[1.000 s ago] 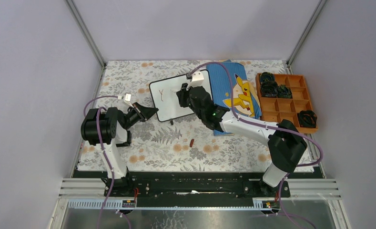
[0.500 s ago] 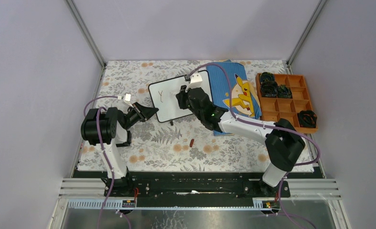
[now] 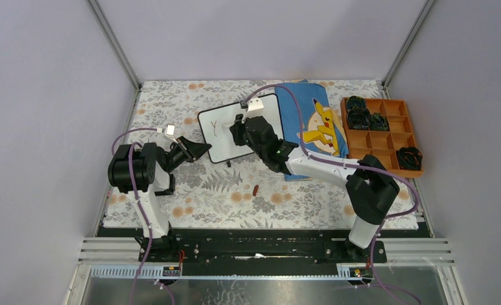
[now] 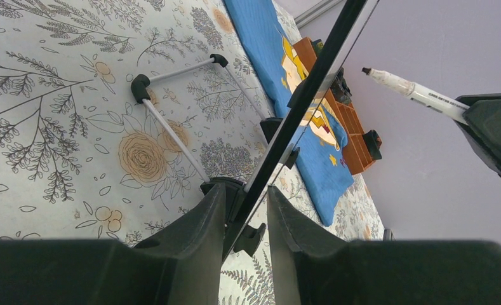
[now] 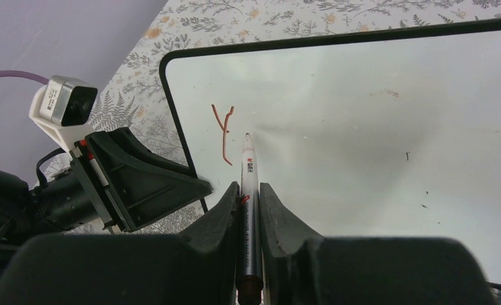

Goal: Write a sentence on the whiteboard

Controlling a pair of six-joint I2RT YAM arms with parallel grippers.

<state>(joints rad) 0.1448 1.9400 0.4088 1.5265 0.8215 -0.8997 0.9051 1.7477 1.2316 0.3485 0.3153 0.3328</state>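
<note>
Board [image 3: 222, 145], top view: propped at a tilt, just right of left gripper [image 3: 201, 150], under right gripper [image 3: 238, 125].
Y [image 3: 216, 127]: lone red-brown letter, just left of right gripper.
Cloth [image 3: 317, 121]: blue, right of right gripper, beside the board.
Tray [image 3: 381, 136]: orange, farther right, past the cloth.
Red bit [image 3: 255, 189]: small, on the table, nearer the bases than either gripper.
Left gripper [image 4: 244, 206], left wrist view: fingers almost together, pinching the board [image 4: 311, 89] by its edge; board seen edge-on, rising away from the fingers.
Stand [image 4: 171, 133]: grey legs with black tips, ahead and left of the fingers.
Marker [image 4: 413, 92]: white, sticking out of right gripper [image 4: 492, 130], tip aimed at the board.
Right gripper [image 5: 249, 197], right wrist view: clamped tight on the marker [image 5: 247, 168], barrel straight out between the fingers.
Tip: just right of the Y [image 5: 223, 135], at the board [image 5: 374, 114]; contact cannot be told.
Left gripper [image 5: 200, 185]: ahead and left, gripping the board's left rim.
</note>
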